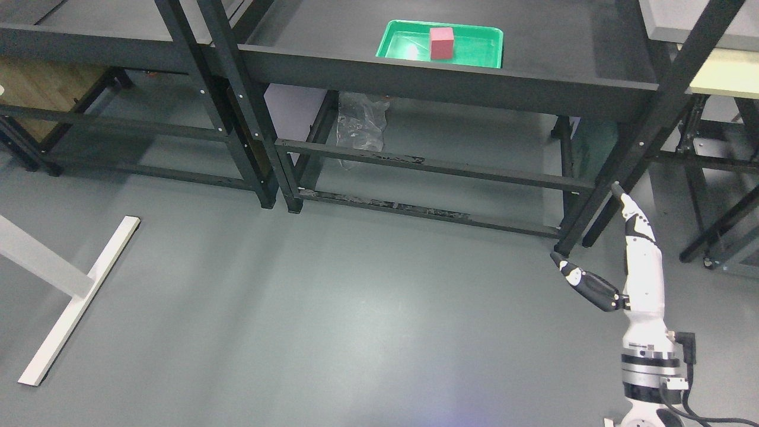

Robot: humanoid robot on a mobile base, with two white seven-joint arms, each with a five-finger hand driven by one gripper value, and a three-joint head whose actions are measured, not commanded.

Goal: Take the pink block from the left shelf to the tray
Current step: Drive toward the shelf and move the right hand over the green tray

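A pink block [442,42] stands upright inside the green tray [474,53], near the tray's middle, on the top surface of the dark middle shelf [332,35]. My right hand [599,243] hangs low at the lower right, far below the tray, close to the shelf's right front leg. Its fingers [637,222] are extended and its thumb [584,283] is spread apart, with nothing held. The left arm does not show.
A second dark shelf [107,35] stands at the left, and more racks [717,89] at the right. A crumpled clear plastic bag [360,126] lies under the middle shelf. A white table foot [80,299] rests on the grey floor at the left.
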